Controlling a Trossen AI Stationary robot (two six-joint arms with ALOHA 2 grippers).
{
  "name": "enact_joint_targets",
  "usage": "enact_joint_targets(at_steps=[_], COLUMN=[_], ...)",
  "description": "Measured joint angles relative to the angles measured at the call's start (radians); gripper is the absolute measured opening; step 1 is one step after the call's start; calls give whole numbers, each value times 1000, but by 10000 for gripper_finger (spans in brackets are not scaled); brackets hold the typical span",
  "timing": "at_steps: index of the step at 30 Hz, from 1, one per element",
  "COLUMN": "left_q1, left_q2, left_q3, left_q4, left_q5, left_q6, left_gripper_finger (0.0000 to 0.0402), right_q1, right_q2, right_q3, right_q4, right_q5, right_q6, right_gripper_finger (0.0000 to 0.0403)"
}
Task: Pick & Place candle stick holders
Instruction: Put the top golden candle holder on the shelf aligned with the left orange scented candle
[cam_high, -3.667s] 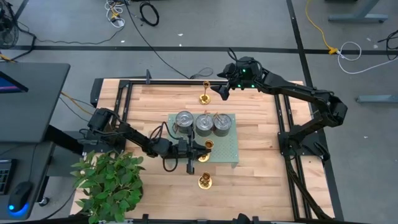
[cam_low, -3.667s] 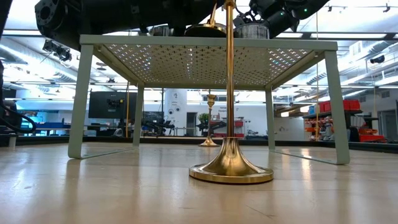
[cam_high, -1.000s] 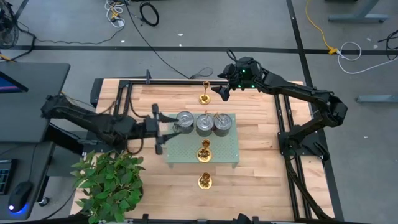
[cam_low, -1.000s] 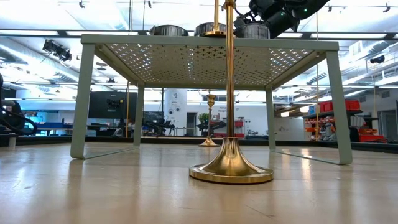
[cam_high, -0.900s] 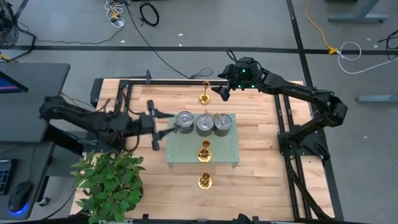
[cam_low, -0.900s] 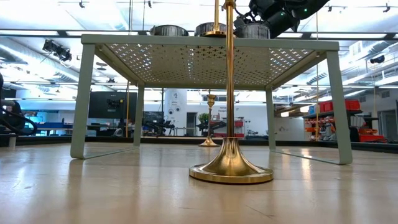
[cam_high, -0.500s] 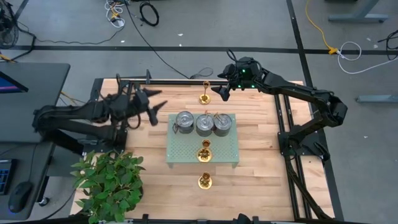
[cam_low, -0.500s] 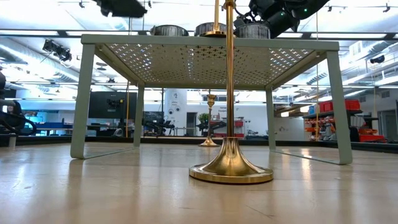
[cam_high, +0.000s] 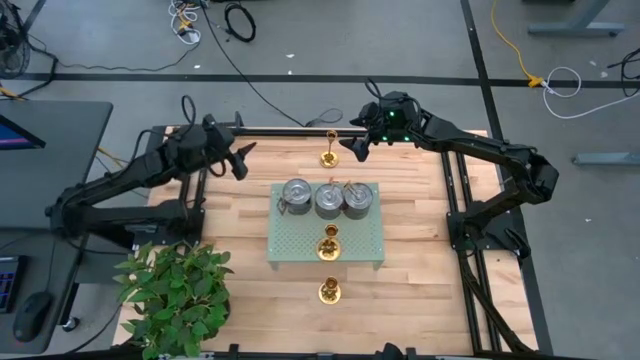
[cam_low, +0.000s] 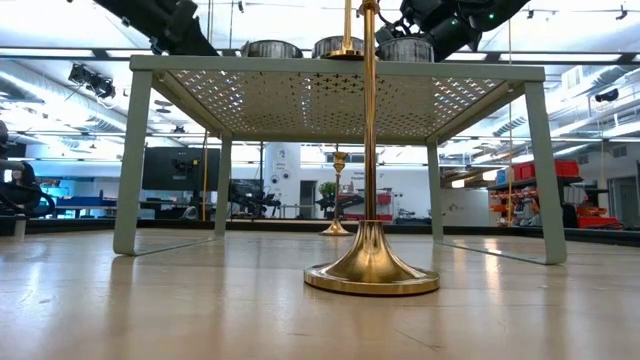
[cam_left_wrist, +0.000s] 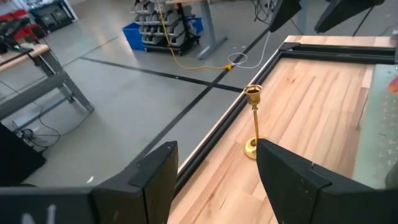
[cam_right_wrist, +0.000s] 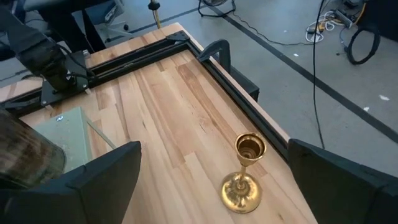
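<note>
The wooden table holds a pale green rack in the middle. The left gripper has moved back from the rack to the far left corner; its fingers are apart and hold nothing. The right gripper stays by the far edge, fingers wide apart. Three gold candle stick holders all stand straight up, cups on top: one far, one on the rack, one near.

Bright, even overhead light; soft shadows; glare on brass.
</note>
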Motion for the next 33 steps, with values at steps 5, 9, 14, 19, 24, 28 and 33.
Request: enact_joint_targets(at_steps=[5, 9, 14, 19, 24, 28, 33], left_q1=[56, 87, 121, 168, 197, 228, 266], left_q2=[0, 13, 33, 35, 35, 51, 118], left_q3=[0, -1, -80, -239, -365, -441, -484], left_q4=[-4, -26, 37, 206, 406, 557, 674], left_q5=[105, 164, 214, 297, 348, 330, 346], left_q6=[-14, -15, 44, 57, 33, 38, 28], left_gripper_finger=[220, 218, 199, 172, 152, 144, 142], right_q1=[0, 0, 0, 0, -1, -1, -1], right_q2=[0, 0, 0, 0, 0, 0, 0], right_q3=[0, 0, 0, 0, 0, 0, 0], right_q4=[0, 0, -2, -3, 4, 7, 14], right_q5=[0, 32, 79, 79, 79, 79, 79], right_q6=[8, 35, 60, 61, 57, 46, 15], right_gripper_finger=[400, 400, 400, 400, 400, 400, 400])
